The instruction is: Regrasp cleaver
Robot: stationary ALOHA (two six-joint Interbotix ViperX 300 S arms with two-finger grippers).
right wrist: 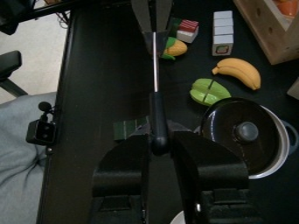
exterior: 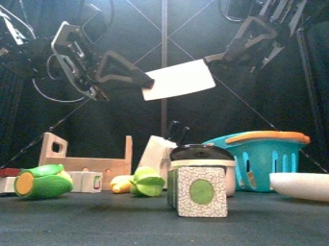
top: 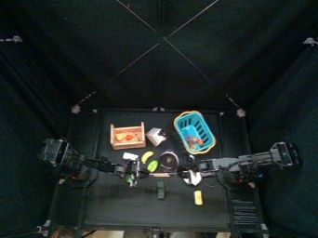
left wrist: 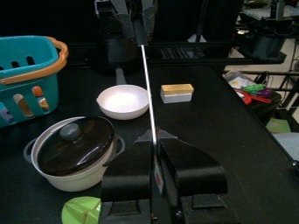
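Observation:
The cleaver (exterior: 180, 80) hangs in the air above the table, its broad white blade facing the front view. The two wrist views show it edge-on as a thin line (left wrist: 146, 92). My left gripper (left wrist: 155, 150) is shut on one end of the blade and comes in from the left (exterior: 134, 79). My right gripper (right wrist: 160, 144) comes in from the right (exterior: 222, 59). Its jaws are drawn in tight against the short dark handle (right wrist: 156, 118).
Below the cleaver stand a black-lidded pot (left wrist: 73, 149), a white bowl (left wrist: 122, 101), a blue basket (exterior: 257, 157) and a small yellow block (left wrist: 177, 93). A wooden crate (exterior: 88, 165), a banana (right wrist: 237, 74) and green toy fruit (right wrist: 208, 90) lie to the left.

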